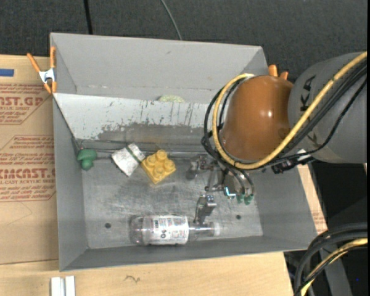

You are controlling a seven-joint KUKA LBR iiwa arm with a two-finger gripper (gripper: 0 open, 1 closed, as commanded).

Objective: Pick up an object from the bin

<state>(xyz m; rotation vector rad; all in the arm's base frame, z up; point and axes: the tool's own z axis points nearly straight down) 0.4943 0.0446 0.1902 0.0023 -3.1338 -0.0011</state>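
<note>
Clear plastic bottle (160,230) lies on its side at the near wall of the bin (142,60). Gripper (205,209) hangs by its right end — claw state cannot be determined. Farther back — yellow toy brick (158,166).

A yellow toy brick (158,166) with round studs on top lies askew toward the far side of the grey metal bin (111,113), about midway across its floor. Just left of it, touching or nearly so, sits a crumpled white-and-grey packet (127,158). Further left, a small green rounded object (85,158) rests in the far-left corner, against the wall.
</note>
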